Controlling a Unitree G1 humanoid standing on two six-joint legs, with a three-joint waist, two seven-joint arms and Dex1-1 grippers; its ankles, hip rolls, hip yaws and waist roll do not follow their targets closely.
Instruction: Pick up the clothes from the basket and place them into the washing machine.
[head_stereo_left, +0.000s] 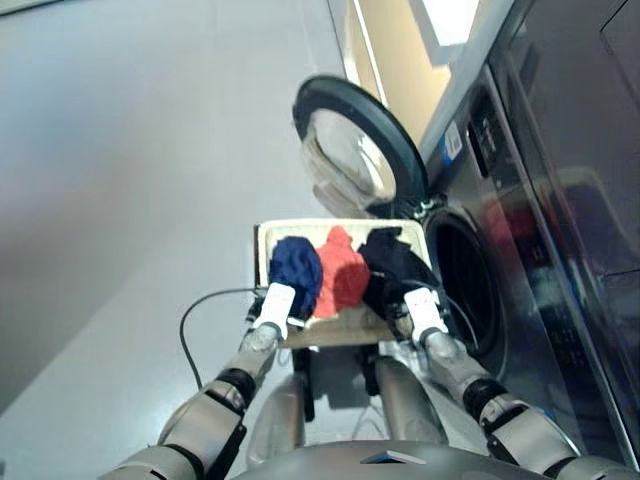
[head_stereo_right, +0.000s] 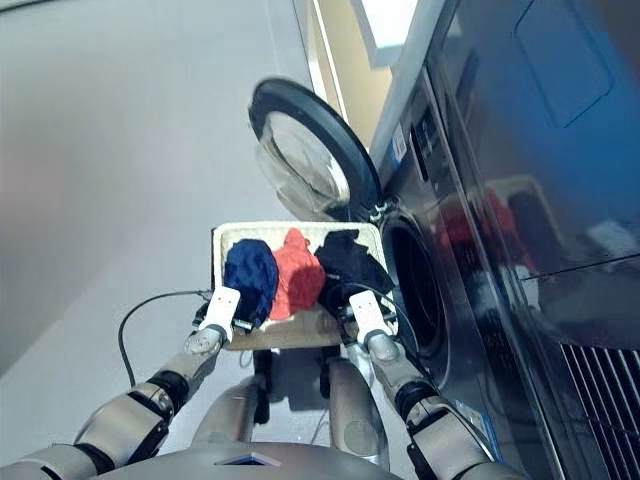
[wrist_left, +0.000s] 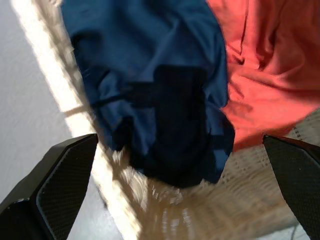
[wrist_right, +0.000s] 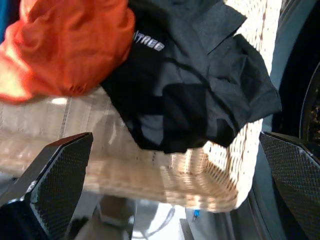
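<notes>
Both grippers hang wide open and empty over the basket (head_stereo_left: 268, 240): the navy garment (wrist_left: 150, 90) lies between the left gripper (wrist_left: 180, 192)'s jaws, the black garment (wrist_right: 200, 90) between the right gripper (wrist_right: 175, 190)'s. Drop straight onto a thick fold, since the black one seems to drape over the rim beside the washing machine (head_stereo_right: 470, 200), and its depth is hard to judge.

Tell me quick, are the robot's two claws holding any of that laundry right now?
Left gripper: jaws open, holding nothing, poised over the navy garment.
Right gripper: jaws open, holding nothing, poised over the black garment.
</notes>
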